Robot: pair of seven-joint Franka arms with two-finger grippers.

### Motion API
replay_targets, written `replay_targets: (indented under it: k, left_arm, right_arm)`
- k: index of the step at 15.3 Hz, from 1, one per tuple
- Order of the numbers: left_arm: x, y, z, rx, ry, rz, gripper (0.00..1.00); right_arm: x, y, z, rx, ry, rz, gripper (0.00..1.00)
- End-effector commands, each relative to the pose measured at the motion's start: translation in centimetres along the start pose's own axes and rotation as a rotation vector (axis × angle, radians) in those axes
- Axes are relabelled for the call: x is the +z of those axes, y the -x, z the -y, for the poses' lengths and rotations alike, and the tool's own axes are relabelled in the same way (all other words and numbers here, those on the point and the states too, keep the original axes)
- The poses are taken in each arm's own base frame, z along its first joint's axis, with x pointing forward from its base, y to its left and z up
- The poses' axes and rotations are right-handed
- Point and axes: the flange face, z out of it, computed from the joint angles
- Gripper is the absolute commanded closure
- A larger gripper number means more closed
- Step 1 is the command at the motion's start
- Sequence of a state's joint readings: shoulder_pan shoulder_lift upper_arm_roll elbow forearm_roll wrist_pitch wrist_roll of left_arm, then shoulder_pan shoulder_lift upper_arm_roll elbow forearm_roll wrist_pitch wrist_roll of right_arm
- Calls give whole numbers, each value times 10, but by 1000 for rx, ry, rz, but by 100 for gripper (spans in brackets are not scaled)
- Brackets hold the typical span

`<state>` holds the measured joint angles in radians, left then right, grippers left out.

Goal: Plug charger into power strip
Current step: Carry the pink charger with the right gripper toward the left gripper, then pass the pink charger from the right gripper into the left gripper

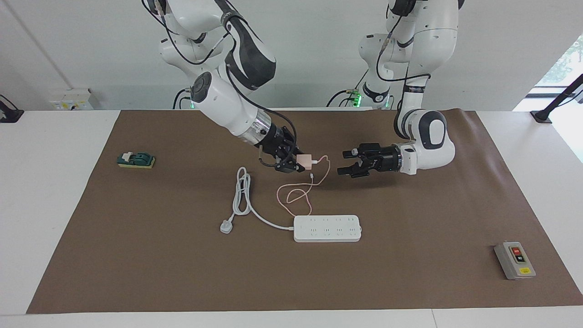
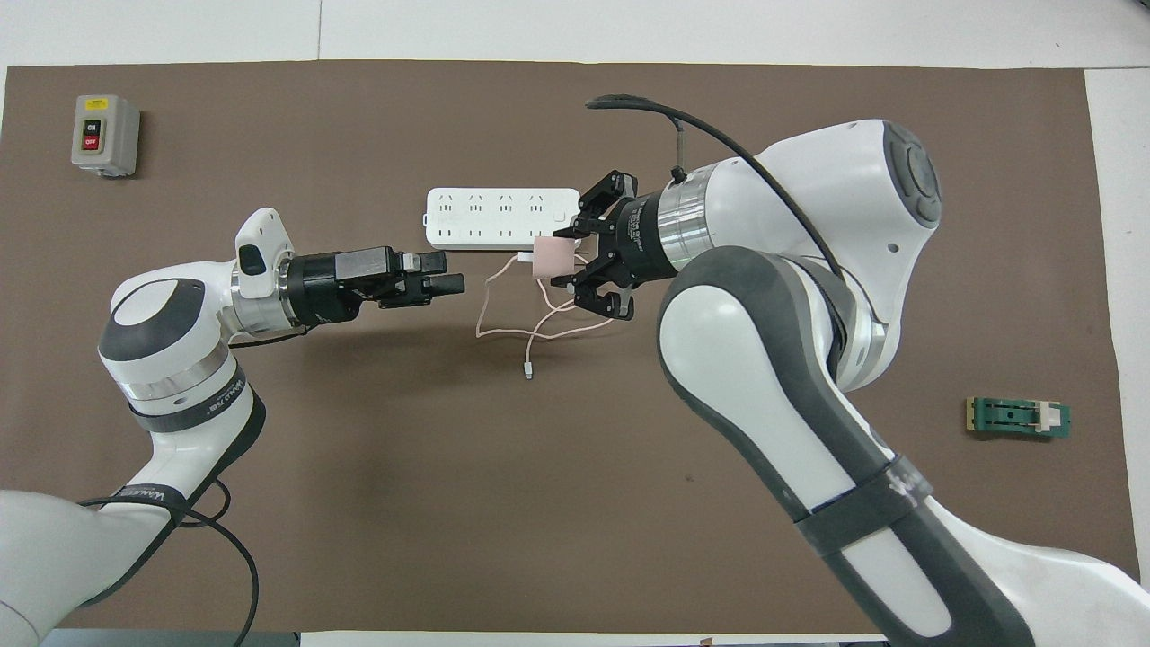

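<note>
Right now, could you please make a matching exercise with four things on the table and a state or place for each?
Things:
1. charger
2. power strip
3. left end effector
4. grey switch box

States or places:
A. open, holds nothing, faces the charger
B. lies flat, no plug in its sockets
C. at the left arm's end of the table, farther from the robots than the power strip
D. held up off the table in the right end effector

Pairs: 1-D, 2-B, 3-A, 4-C
</note>
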<state>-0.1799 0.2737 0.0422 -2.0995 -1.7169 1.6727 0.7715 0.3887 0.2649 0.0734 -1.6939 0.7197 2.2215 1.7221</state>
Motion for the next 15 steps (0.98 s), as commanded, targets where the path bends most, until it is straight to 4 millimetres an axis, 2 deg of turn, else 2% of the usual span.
replay_targets:
  k: [1, 5, 8, 15]
  left_arm:
    - [14, 0, 0, -14, 3, -24, 0]
    - [22, 2, -1, -17, 8, -24, 0]
    - [24, 3, -1, -15, 10, -20, 0]
    - [23, 2, 1, -12, 1, -28, 0]
  right_arm:
    - [11, 12, -10, 35, -46, 17, 89]
    - [40, 17, -17, 43, -57, 9, 90]
    - [55, 21, -26, 32, -32, 3, 90]
    - [62, 26, -33, 20, -15, -1, 90]
